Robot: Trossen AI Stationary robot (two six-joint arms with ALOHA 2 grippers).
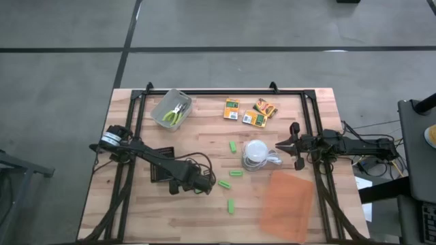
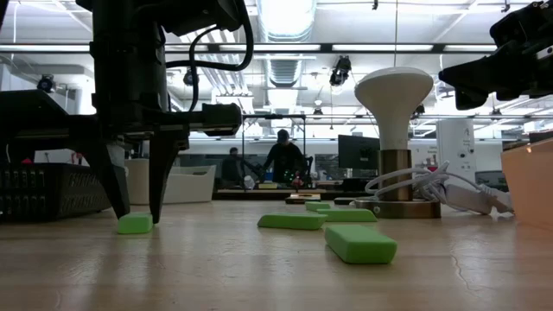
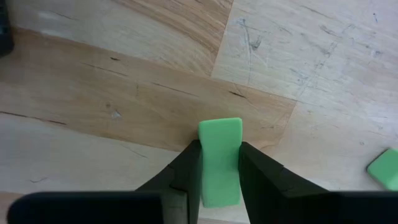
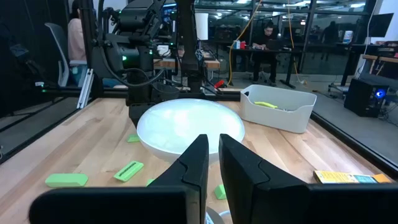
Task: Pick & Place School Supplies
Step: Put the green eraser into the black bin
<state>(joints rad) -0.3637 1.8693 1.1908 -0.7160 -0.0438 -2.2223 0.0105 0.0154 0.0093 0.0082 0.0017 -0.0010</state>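
- A stubby green stick [image 3: 220, 163] lies on the wooden bench [image 1: 204, 211] between the two fingers [image 3: 186, 177] of the left end effector [image 1: 204, 184]; in the left wrist view both fingers press against its long sides, so the end effector is clamped on it.
- In the low view the same stick [image 2: 135, 224] rests on the bench surface with the left end effector [image 2: 134, 203] standing over it, fingertips down at bench level.
- Four more green sticks lie loose nearby: one [image 1: 236, 173] just toward the middle of the bench, one [image 1: 231, 205] closer to the front edge, two [image 1: 233, 145] farther back.
- A white dome-topped lamp [image 1: 255, 154] with a white cable stands near the bench centre, just beside those sticks.
- Three flat orange-yellow boxes [image 1: 248, 111] lie near the back edge, two of them touching, one a little apart.
- A translucent bin [image 1: 172, 109] at the back left holds yellow-green-handled tools [image 1: 177, 113].
- A black tray [image 1: 162, 173] lies under the left arm; a translucent orange sheet [image 1: 286, 204] lies front right.
- The right end effector [image 1: 294, 145] waits beside the lamp with its fingers nearly together, holding nothing.
- People sit at desks in the room beyond [image 2: 283, 155].
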